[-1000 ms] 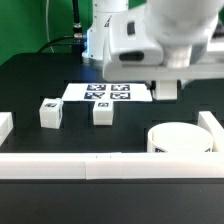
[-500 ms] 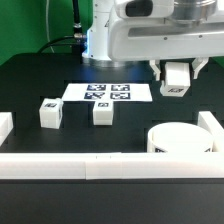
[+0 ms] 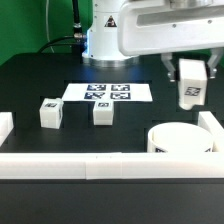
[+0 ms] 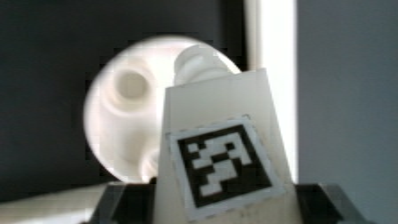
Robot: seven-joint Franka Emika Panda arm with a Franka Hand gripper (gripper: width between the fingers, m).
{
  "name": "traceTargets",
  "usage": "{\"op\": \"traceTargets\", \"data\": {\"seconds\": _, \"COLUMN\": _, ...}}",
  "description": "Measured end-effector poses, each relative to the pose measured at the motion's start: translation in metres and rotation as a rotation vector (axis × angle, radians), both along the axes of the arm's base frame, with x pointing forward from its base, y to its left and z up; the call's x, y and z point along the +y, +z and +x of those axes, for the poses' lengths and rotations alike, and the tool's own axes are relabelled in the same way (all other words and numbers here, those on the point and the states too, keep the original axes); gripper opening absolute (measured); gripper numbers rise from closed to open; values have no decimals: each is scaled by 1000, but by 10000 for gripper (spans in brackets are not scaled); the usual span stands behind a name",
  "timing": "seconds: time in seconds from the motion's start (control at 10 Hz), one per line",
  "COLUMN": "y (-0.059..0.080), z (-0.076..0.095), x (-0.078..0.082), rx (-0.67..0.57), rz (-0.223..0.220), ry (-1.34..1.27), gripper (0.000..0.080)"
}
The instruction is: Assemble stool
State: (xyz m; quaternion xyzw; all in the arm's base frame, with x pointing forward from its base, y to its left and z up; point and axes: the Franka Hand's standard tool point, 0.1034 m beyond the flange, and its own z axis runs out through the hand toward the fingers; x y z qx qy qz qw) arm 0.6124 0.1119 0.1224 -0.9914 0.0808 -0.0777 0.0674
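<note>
White plastic parts lay on the black table (image 3: 40, 75). The gripper (image 3: 190, 72) was clamped on one stool leg (image 3: 190, 92) and held it in the air, upright, just above the round seat (image 3: 180, 139). The seat sat at the exterior view's right, beside a border rail (image 3: 211, 127). A second leg (image 3: 50, 112) and a third leg (image 3: 102, 113) stood apart from each other near the marker board (image 3: 109, 92) (both tagged). The wrist view showed the held leg's tag, with the seat beyond it.

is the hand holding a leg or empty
Holding one: the hand is clamped on a leg, which hangs clear of the table.
</note>
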Motion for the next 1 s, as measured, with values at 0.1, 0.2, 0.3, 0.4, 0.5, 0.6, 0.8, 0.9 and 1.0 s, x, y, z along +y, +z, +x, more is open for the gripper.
{"op": "traceTargets", "data": {"seconds": 0.1, "y": 0, "z": 2, "x": 6, "rx": -70, "rz": -1, "ry": 4, "gripper": 327}}
{"op": "traceTargets", "data": {"seconds": 0.2, "y": 0, "z": 3, "x": 8, "rx": -156, "rz": -1, "ry": 0, "gripper": 327}}
{"op": "traceTargets", "data": {"seconds": 0.3, "y": -2, "z": 1, "x": 10, "rx": -209, "rz": -1, "ry": 0, "gripper": 327}}
{"op": "traceTargets", "data": {"seconds": 0.4, "y": -6, "z": 1, "x": 11, "rx": -208, "rz": 0, "ry": 6, "gripper": 327}}
{"op": "traceTargets", "data": {"seconds": 0.5, "y": -9, "z": 5, "x": 10, "rx": -217, "rz": -11, "ry": 41, "gripper": 327}}
{"op": "traceTargets", "data": {"seconds": 0.6, "y": -10, "z": 7, "x": 10, "rx": -234, "rz": -16, "ry": 57, "gripper": 327}}
{"op": "traceTargets", "data": {"seconds": 0.8, "y": -10, "z": 7, "x": 11, "rx": -253, "rz": -16, "ry": 56, "gripper": 327}}
{"op": "traceTargets", "data": {"seconds": 0.9, "y": -11, "z": 7, "x": 11, "rx": -251, "rz": -16, "ry": 56, "gripper": 327}}
{"op": "traceTargets", "data": {"seconds": 1.0, "y": -9, "z": 9, "x": 9, "rx": -269, "rz": -21, "ry": 65, "gripper": 327}}
